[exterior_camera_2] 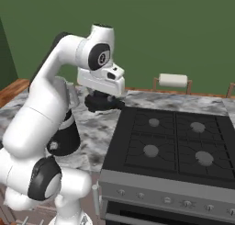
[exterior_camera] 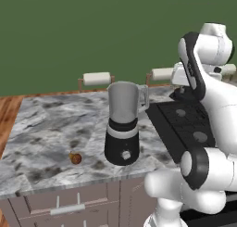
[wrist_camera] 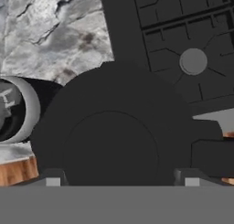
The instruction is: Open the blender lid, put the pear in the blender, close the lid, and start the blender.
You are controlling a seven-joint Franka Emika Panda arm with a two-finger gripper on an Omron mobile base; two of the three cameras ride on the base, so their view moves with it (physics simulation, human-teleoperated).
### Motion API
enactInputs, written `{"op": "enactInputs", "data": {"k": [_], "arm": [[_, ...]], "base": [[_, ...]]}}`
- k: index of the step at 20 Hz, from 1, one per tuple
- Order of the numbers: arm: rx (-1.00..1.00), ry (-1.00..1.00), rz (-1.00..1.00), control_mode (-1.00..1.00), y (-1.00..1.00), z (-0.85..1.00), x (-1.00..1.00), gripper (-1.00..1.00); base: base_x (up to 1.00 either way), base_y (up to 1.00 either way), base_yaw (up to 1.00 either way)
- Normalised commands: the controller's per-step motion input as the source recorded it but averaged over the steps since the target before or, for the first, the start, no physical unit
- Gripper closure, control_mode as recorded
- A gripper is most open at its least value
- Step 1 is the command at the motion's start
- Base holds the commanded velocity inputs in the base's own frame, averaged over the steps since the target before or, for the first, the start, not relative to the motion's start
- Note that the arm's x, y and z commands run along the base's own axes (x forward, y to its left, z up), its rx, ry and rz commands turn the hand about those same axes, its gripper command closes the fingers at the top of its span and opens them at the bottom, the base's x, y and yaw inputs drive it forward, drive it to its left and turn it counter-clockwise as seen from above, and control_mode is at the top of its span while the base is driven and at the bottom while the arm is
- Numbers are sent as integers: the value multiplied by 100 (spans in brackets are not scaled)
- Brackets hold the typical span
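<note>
The blender [exterior_camera: 122, 129] stands near the front edge of the marble counter, its silvery jar open at the top. The tiny brown-orange pear [exterior_camera: 75, 158] lies on the counter to its left. My gripper [exterior_camera_2: 103, 99] hangs to the right of the jar, over the stove's left edge, shut on the round black blender lid [exterior_camera_2: 104, 103]. In the hand view the blender lid [wrist_camera: 114, 136] sits between my fingertips [wrist_camera: 52, 178], with the jar's open mouth [wrist_camera: 13, 109] below at the left. My own arm hides part of the blender [exterior_camera_2: 66, 137] in the right base view.
A black four-burner stove [exterior_camera_2: 174, 141] adjoins the counter [exterior_camera: 46, 124] on the right. Paper towel rolls [exterior_camera: 96, 78] [exterior_camera_2: 173, 80] stand along the back edge by the green wall. Drawers [exterior_camera: 69, 207] sit under the counter front.
</note>
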Motion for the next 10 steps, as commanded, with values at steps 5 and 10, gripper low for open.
{"op": "enactInputs", "data": {"k": [5, 10], "arm": [[0, 0, -6, -100, -65, -100, 7, 100], [0, 1, 0, -100, -15, -100, 50, 100]], "base": [[0, 0, 0], [0, 0, 0]]}}
